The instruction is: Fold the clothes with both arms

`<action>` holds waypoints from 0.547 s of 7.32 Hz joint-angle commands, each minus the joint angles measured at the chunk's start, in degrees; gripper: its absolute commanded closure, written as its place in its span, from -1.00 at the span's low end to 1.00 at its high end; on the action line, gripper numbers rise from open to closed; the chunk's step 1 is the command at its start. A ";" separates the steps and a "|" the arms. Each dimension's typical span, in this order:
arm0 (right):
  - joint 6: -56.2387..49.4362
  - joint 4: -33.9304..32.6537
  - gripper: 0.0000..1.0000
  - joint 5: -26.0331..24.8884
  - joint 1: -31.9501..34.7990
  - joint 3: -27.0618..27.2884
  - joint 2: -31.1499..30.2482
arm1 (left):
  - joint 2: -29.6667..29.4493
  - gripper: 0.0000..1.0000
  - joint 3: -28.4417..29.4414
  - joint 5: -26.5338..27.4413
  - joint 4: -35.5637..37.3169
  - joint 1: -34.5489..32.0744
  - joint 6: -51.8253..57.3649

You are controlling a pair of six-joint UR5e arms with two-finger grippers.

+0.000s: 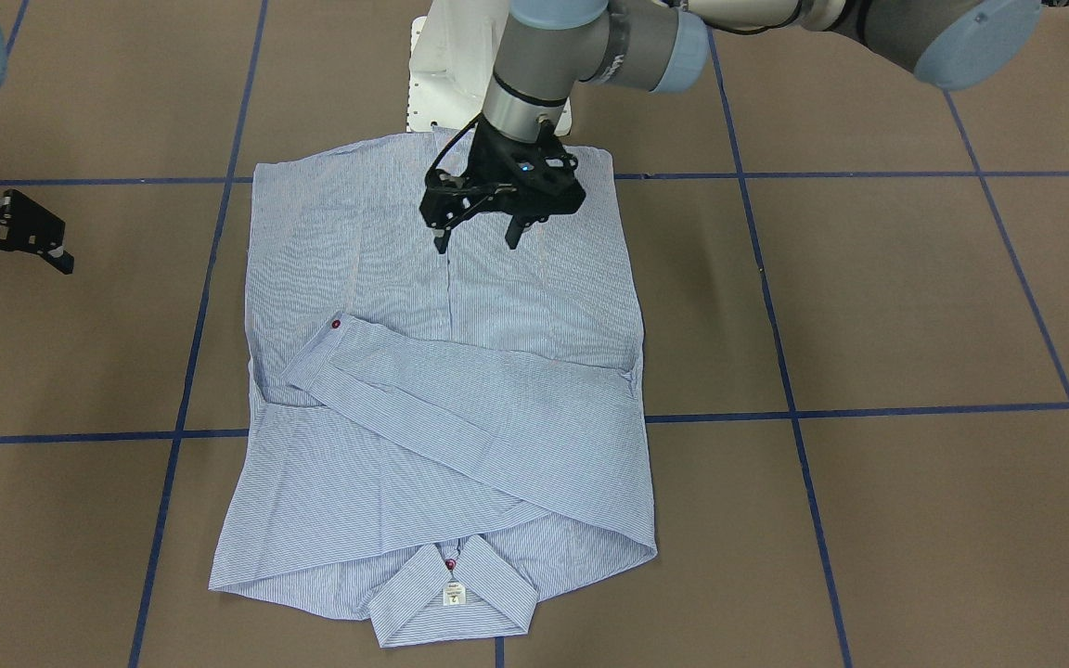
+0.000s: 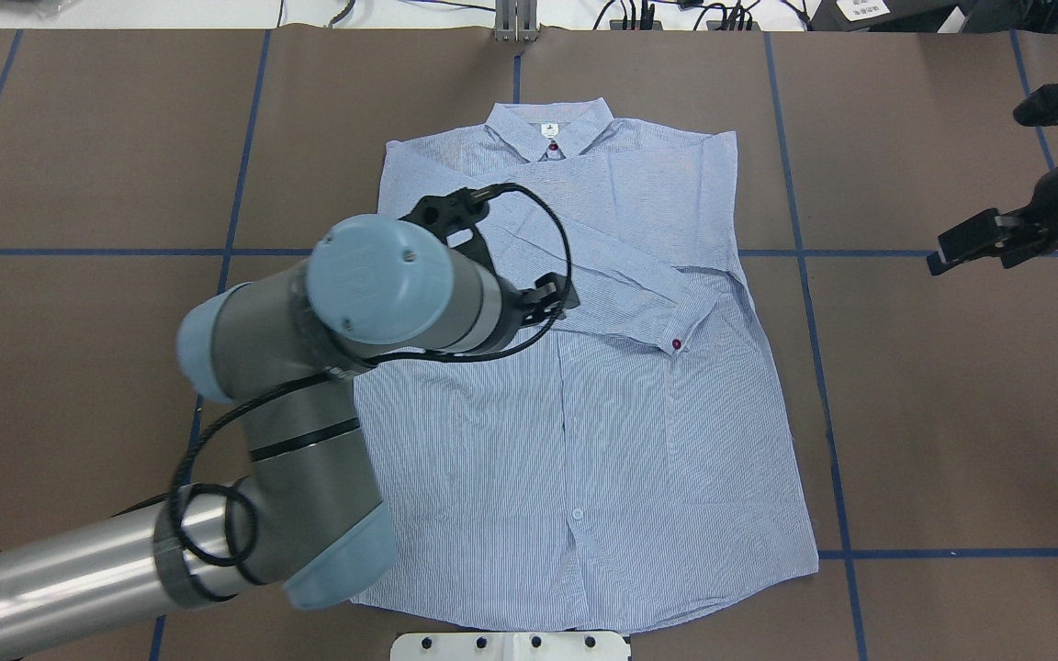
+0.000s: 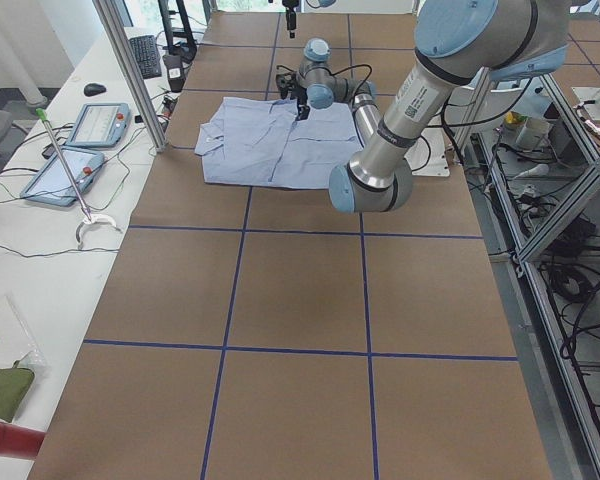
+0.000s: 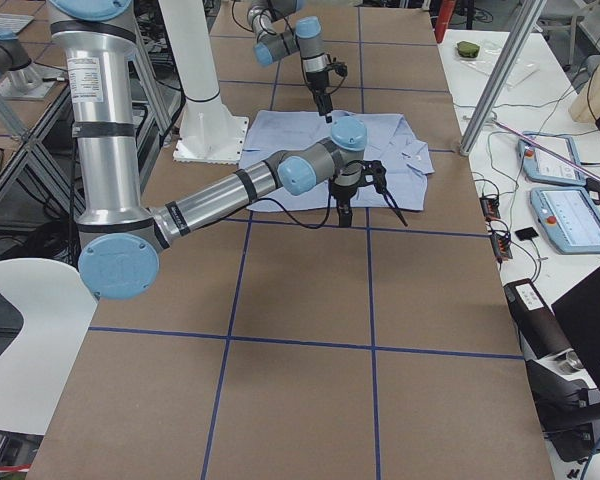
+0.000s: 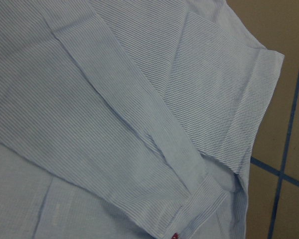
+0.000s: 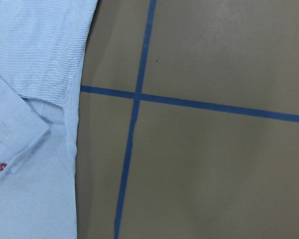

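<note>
Fingers on the left gripper (image 1: 477, 243) stand apart with nothing between them, pointing down over the shirt (image 1: 544, 306) in the upper middle of the front-facing view. One tip sits right above the button strip. Neither tip touches the cloth.

The right gripper (image 1: 21, 276) is at the far left edge of that same view, well apart from the shirt and over bare table (image 1: 869, 306). Its fingers are also spread and hold nothing.

The shirt lies flat and front-up in the middle of the table, its hem toward the white base (image 1: 442, 74) at the top of the frame. The collar (image 1: 423, 603) is at the bottom centre, with a small white label (image 1: 454, 594) showing in it. One sleeve (image 1: 460, 399) is folded slantwise across the chest from the right side of the frame. It ends at a cuff (image 1: 326, 343) with a red button (image 1: 337, 324), left of centre. The left edge of the body is folded in a little, and the bottom corners near the collar flare out wider than the hem.

Blue tape lines (image 1: 869, 408) cross the brown table and run under the shirt. In the right wrist view, the cuff and the shirt's edge fill the left side, and a tape crossing lies just beside them.
</note>
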 commanded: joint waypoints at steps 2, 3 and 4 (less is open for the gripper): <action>23.69 15.75 -1.00 -9.63 -16.19 0.86 -3.24 | 12.74 -1.00 -16.75 -0.16 7.25 -0.13 3.70; 27.66 16.14 -1.00 -12.27 -20.51 2.60 -4.48 | 13.20 -1.00 -17.82 -0.07 7.52 -0.22 3.61; 31.27 16.14 -1.00 -14.48 -24.64 4.36 -6.67 | 13.20 -1.00 -18.18 -0.07 7.61 -0.22 3.61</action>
